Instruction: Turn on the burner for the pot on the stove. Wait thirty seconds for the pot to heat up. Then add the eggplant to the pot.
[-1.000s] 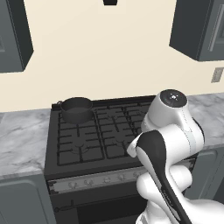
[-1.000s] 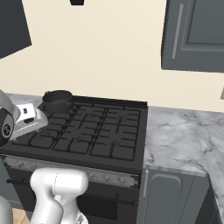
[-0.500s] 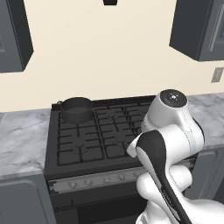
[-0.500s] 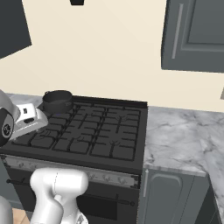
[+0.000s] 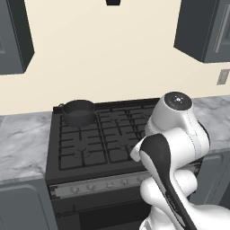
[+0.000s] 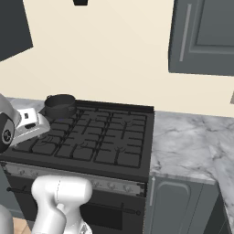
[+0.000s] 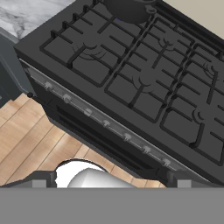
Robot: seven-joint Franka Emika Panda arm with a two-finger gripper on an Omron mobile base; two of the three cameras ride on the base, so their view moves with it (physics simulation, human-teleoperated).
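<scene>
On the stove's (image 5: 94, 143) back-left burner (image 5: 80, 120) sits the pot (image 5: 78, 112); the end effector (image 7: 112, 177) hangs released, above its knobs (image 7: 106, 124).

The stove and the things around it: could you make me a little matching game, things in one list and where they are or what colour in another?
Things:
1. pot
2. knobs
3. counter
4. upper cabinets

Descriptions:
A. grey-veined marble, on both sides of the stove
B. dark grey, hung on the cream wall
C. on the back left burner
D. in a row along the silver front strip

Pairs: 1-C, 2-D, 3-A, 4-B
</scene>
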